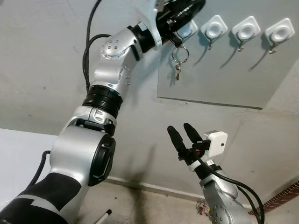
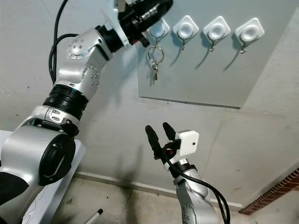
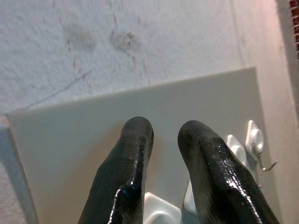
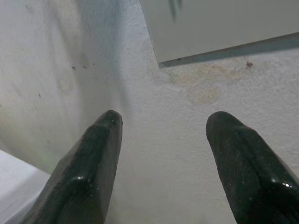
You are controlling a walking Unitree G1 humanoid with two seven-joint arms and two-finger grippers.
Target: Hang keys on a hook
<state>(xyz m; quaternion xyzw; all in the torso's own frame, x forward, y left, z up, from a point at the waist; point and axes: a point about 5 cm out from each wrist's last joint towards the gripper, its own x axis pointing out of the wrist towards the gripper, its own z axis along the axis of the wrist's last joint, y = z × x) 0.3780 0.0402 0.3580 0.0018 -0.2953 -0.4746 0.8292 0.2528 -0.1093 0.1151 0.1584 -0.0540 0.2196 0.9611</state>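
A key ring [image 1: 180, 53] with small keys [image 1: 177, 71] hangs at the leftmost of several white hooks [image 1: 188, 31] on a grey wall panel [image 1: 219, 74]. My raised left gripper [image 1: 177, 35] is right at that hook, covering part of it, its tips well above and to the right of the ring. In the left wrist view its fingers [image 3: 135, 140] stand a little apart with nothing between them. Whether the ring rests fully on the hook is hidden. My right gripper [image 1: 180, 127] is held up lower down, open and empty, facing the bare wall.
Three more white hooks [image 1: 246, 29] run to the right on the panel, all bare. A white tabletop [image 1: 18, 154] lies at the lower left. A white marker [image 1: 103, 217] lies on the floor, and brickwork [image 1: 280, 198] shows at the lower right.
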